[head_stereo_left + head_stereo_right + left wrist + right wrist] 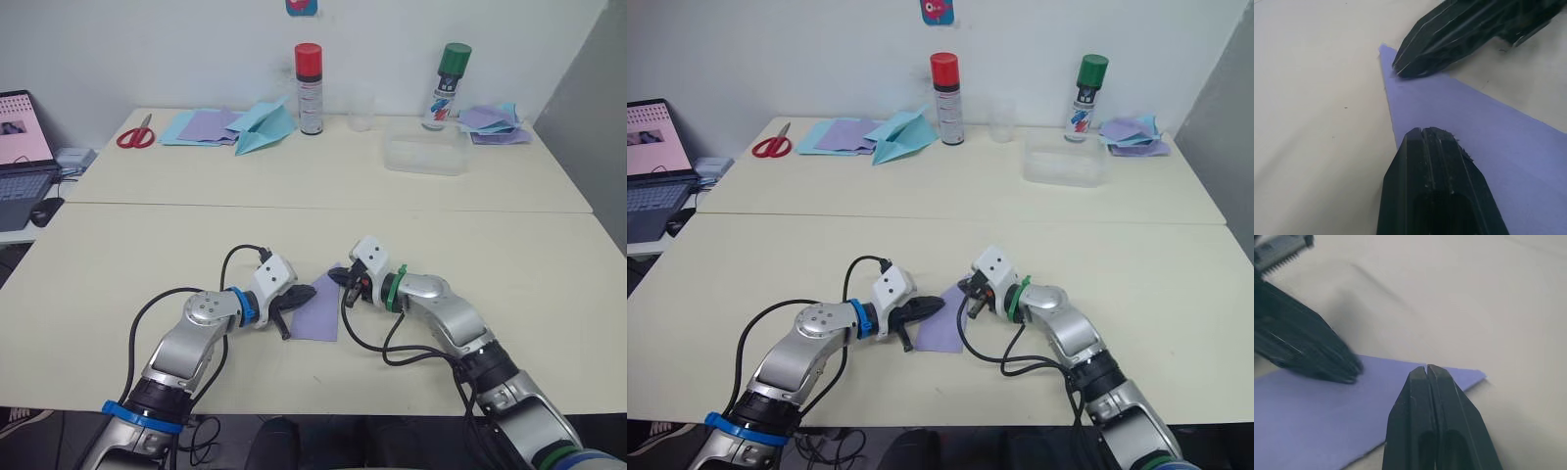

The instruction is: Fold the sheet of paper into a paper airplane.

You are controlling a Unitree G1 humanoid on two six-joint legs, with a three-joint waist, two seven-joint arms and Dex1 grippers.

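The lavender sheet of paper (319, 313) lies flat on the near table between my two grippers and narrows to a point (1382, 48) at one corner. My left gripper (308, 293) is shut, and its tip (1429, 133) rests on the sheet's left part. From the other side my right gripper (339, 278) is shut too, with its tip (1426, 369) down on the sheet near the pointed corner. The two tips lie close together on the paper (1308, 421). A paper airplane of this lavender paper is out of view.
On the far table are red scissors (134, 134), blue and purple sheets (201, 125), a light blue folded airplane (263, 127), two spray cans (310, 88) (449, 86), a clear cup (361, 110), a clear tub (424, 149) and more sheets (495, 122). A laptop (22, 157) sits far left.
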